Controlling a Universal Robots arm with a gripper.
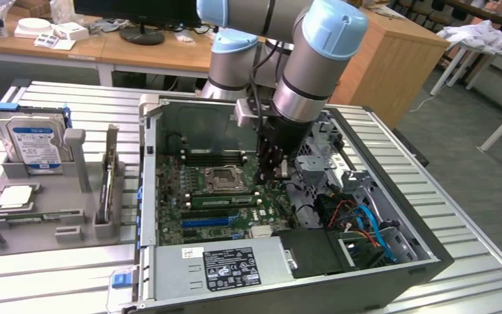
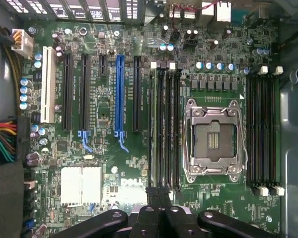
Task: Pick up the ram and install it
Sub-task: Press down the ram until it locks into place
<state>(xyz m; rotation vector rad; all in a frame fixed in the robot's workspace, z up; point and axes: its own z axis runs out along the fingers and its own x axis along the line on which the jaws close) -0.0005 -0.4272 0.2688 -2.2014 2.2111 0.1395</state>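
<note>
The ram (image 1: pixel 220 200) is a long green stick standing on edge in a motherboard slot next to the empty processor socket (image 1: pixel 220 178). In the wrist view the ram (image 2: pixel 153 129) is a thin green line in the dark slot nearest the expansion slots. My gripper (image 1: pixel 273 173) hangs inside the open computer case, just above the board and towards the exterior view's right of the ram. Its black fingers are shut, with nothing visible between them. The wrist view puts the gripper (image 2: pixel 159 196) over one end of that slot bank, beside the socket (image 2: pixel 213 141).
A grey fixture (image 1: pixel 59 232) at the exterior view's left holds a hard drive with a blue label (image 1: pixel 34 140), a square silver processor (image 1: pixel 16 196) and another flat green stick (image 1: pixel 31 216). Inside the case are the power supply (image 1: pixel 225 265), cables (image 1: pixel 365 229) and a drive cage (image 1: pixel 329 150).
</note>
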